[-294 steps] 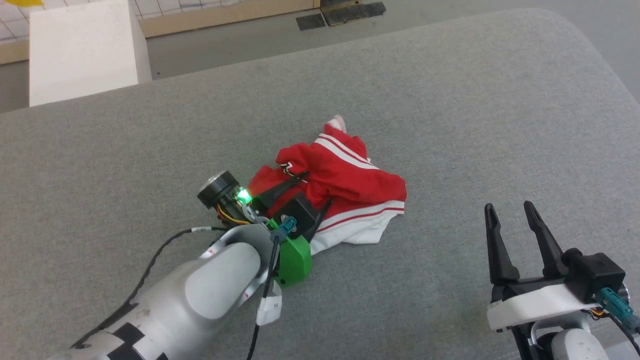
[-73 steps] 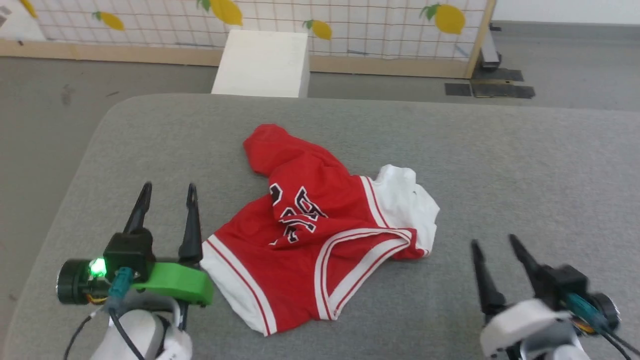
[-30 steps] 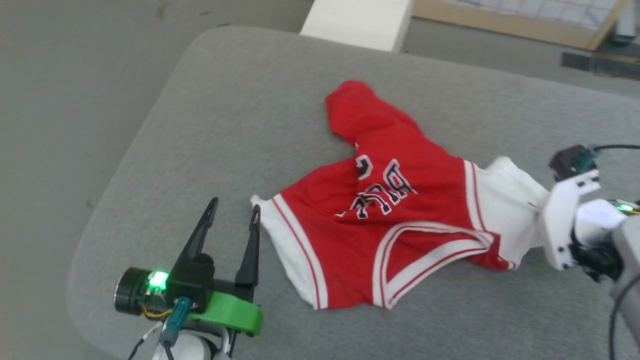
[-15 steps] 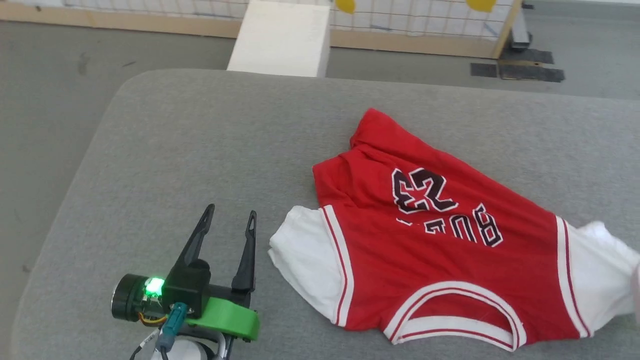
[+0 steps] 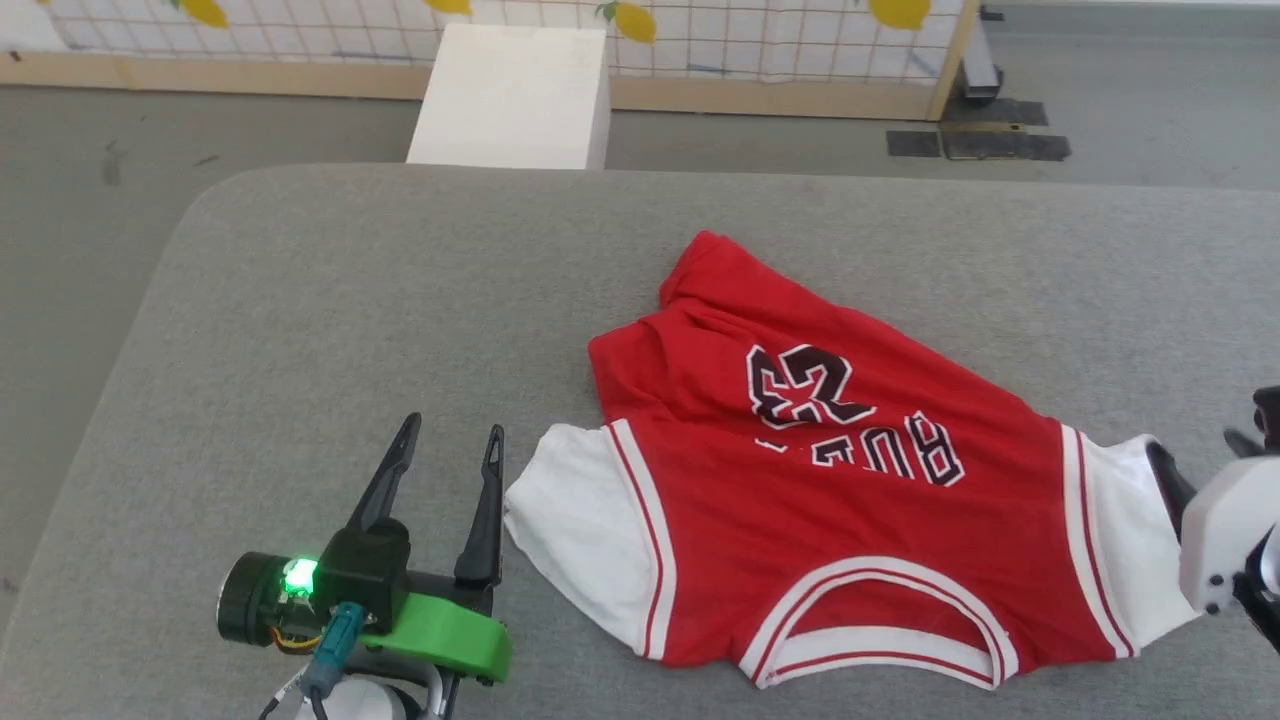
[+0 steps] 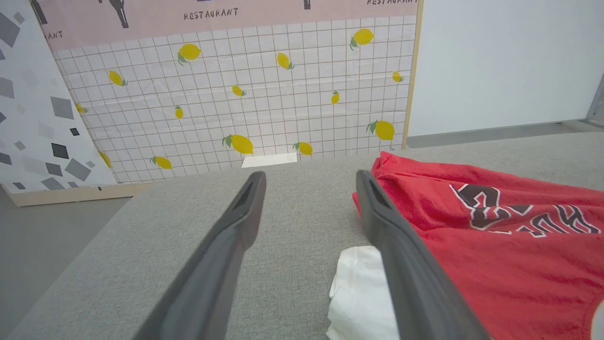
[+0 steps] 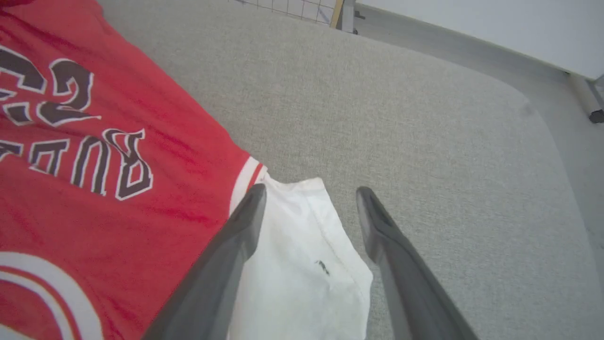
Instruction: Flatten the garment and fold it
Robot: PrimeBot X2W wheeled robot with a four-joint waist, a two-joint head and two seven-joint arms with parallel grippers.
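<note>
Head view: the shirt (image 5: 850,520) lies mid-right on the counter (image 5: 300,300), long axis left to right, one sleeve (image 5: 570,520) just beside the left tool (image 5: 452,428). Left wrist view: its jaws stand spread, empty. Right wrist view: the right tool (image 7: 310,190), spread wide, straddles the other sleeve (image 7: 302,264).

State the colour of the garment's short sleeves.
The sleeves are white, bordered by red-and-white stripes; clearest in the head view.

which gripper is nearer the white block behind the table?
Left. The left gripper is beside one white sleeve of the garment, the white block ahead of it, slightly right. The right gripper is over the other sleeve, much farther across.
</note>
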